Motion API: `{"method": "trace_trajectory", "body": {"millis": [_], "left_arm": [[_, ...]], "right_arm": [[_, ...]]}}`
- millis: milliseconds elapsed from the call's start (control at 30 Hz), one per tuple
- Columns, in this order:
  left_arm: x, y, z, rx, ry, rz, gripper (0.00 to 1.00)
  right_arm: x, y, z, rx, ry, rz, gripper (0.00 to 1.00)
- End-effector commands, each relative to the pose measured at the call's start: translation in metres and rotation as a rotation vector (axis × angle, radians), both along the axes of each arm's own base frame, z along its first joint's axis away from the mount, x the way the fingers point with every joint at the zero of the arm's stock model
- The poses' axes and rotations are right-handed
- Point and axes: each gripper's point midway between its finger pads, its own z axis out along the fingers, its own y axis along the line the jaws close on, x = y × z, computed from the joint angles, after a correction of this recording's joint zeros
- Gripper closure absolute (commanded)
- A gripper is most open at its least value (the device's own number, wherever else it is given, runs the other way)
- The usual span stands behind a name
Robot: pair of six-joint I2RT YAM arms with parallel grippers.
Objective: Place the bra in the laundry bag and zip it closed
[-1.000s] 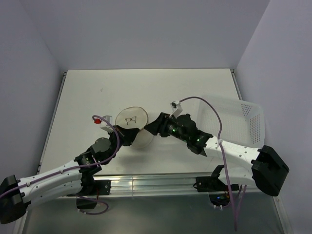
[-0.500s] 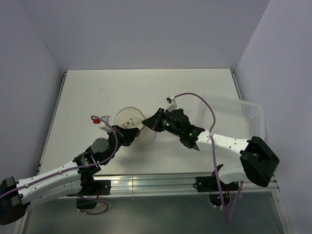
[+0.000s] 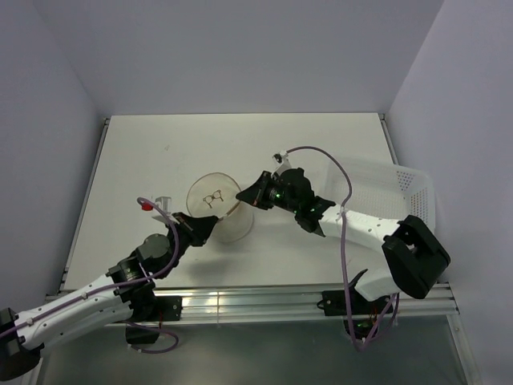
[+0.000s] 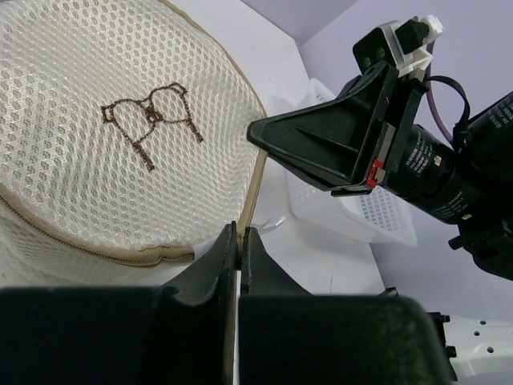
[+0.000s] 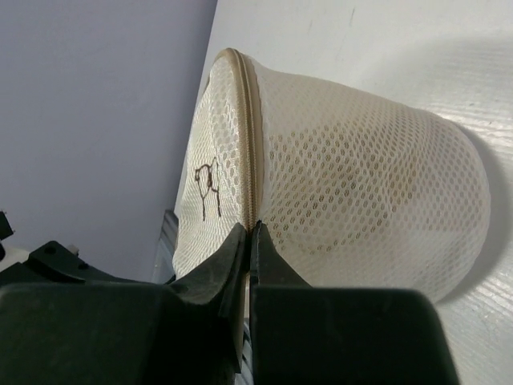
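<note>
The laundry bag (image 3: pixel 215 200) is a round cream mesh drum with a beige zipper band and a brown bra outline on its lid. It stands upright on the table. My left gripper (image 4: pixel 239 233) is shut on the beige zipper band at the lid's near edge (image 3: pixel 207 225). Opposite it, my right gripper (image 5: pixel 250 228) is shut on the zipper seam where lid meets wall (image 3: pixel 243 197). In the left wrist view the right gripper (image 4: pixel 255 133) touches the lid's rim. The bra is hidden; only a dim tan shade shows through the mesh wall (image 5: pixel 361 208).
A white perforated plastic basket (image 3: pixel 385 200) sits at the table's right edge, just behind the right arm, and shows behind the right gripper in the left wrist view (image 4: pixel 369 212). Grey walls close in the table on three sides.
My right gripper has moved slightly back along the bag's rim and shut on its zipper seam. The left arm has drawn back toward the near left, still gripping the band, and the bag shifted with it.
</note>
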Motion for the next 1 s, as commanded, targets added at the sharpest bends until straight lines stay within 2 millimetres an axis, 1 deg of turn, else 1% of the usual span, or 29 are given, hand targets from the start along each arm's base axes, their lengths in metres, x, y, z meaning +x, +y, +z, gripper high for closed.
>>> {"method": "trace_trajectory", "body": {"millis": [0,33,100,133,167,200,233,267,300,333,367,400,433,467,533,567,600,633,667,700,733,767,800,833,867,900,933,967], "left_arm": [[-0.001,0.007,0.005,0.011,-0.006,0.018,1.0],[0.0,0.006,0.015,0.014,-0.02,0.019,1.0],[0.001,0.006,0.022,0.041,-0.032,0.018,1.0],[0.002,0.006,0.038,0.042,-0.06,0.017,1.0],[0.002,0.007,0.044,0.051,-0.069,0.016,0.92],[0.003,0.007,0.045,0.074,-0.064,0.02,0.82],[0.003,0.01,0.057,0.086,-0.072,0.025,0.73],[0.003,0.012,0.061,0.096,-0.073,0.03,0.55],[0.004,0.016,0.06,0.133,-0.059,0.045,0.44],[0.004,0.021,0.076,0.121,-0.067,0.061,0.29],[0.004,0.025,0.079,0.133,-0.06,0.075,0.15],[0.004,0.031,0.095,0.126,-0.075,0.091,0.13],[0.002,0.035,0.095,0.154,-0.068,0.09,0.12],[0.001,0.038,0.099,0.16,-0.073,0.091,0.11],[-0.003,0.046,0.112,0.159,-0.101,0.096,0.1],[-0.005,0.05,0.113,0.171,-0.103,0.097,0.09],[-0.008,0.056,0.121,0.165,-0.124,0.101,0.08],[-0.01,0.059,0.122,0.165,-0.13,0.1,0.06],[-0.012,0.062,0.123,0.171,-0.134,0.098,0.01],[-0.014,0.067,0.127,0.162,-0.143,0.101,0.01],[-0.016,0.071,0.132,0.157,-0.15,0.106,0.01],[-0.017,0.076,0.129,0.174,-0.144,0.115,0.01],[-0.018,0.086,0.126,0.193,-0.134,0.139,0.01],[-0.02,0.091,0.125,0.188,-0.124,0.154,0.01],[-0.02,0.095,0.122,0.197,-0.118,0.164,0.01],[-0.021,0.099,0.113,0.211,-0.096,0.17,0.01],[-0.022,0.1,0.108,0.218,-0.086,0.172,0.01],[-0.023,0.1,0.104,0.223,-0.08,0.167,0.01]], "right_arm": [[0.031,-0.013,0.013,-0.009,-0.075,-0.082,1.0],[0.03,-0.013,0.013,-0.007,-0.072,-0.08,1.0],[0.028,-0.015,0.017,-0.009,-0.08,-0.077,1.0],[0.028,-0.016,0.021,-0.009,-0.088,-0.079,1.0],[0.026,-0.018,0.027,-0.009,-0.107,-0.079,1.0],[0.026,-0.019,0.032,-0.009,-0.117,-0.079,0.93],[0.025,-0.02,0.038,-0.013,-0.139,-0.075,0.88],[0.024,-0.021,0.037,-0.029,-0.133,-0.071,0.79],[0.024,-0.021,0.041,-0.032,-0.14,-0.07,0.53],[0.023,-0.022,0.042,-0.039,-0.143,-0.068,0.38],[0.021,-0.025,0.043,-0.053,-0.147,-0.065,0.23],[0.021,-0.027,0.045,-0.055,-0.152,-0.07,0.02],[0.018,-0.03,0.052,-0.053,-0.173,-0.073,0.0],[0.017,-0.034,0.052,-0.059,-0.174,-0.08,0.0],[0.014,-0.041,0.058,-0.057,-0.194,-0.102,0.0],[0.009,-0.046,0.069,-0.043,-0.219,-0.11,0.0],[0.007,-0.051,0.071,-0.046,-0.229,-0.117,0.0],[0.002,-0.058,0.086,-0.031,-0.27,-0.131,0.0],[0.001,-0.066,0.087,-0.044,-0.277,-0.159,0.0],[0.0,-0.072,0.089,-0.051,-0.288,-0.179,0.0],[-0.007,-0.08,0.103,-0.042,-0.331,-0.188,0.0],[-0.006,-0.09,0.1,-0.069,-0.333,-0.227,0.0],[-0.011,-0.101,0.099,-0.09,-0.346,-0.252,0.0],[-0.016,-0.108,0.103,-0.084,-0.365,-0.262,0.0],[-0.019,-0.112,0.095,-0.098,-0.356,-0.27,0.0],[-0.02,-0.119,0.074,-0.131,-0.331,-0.291,0.0],[-0.023,-0.127,0.072,-0.125,-0.337,-0.316,0.0],[-0.026,-0.133,0.053,-0.155,-0.314,-0.33,0.0]]}}
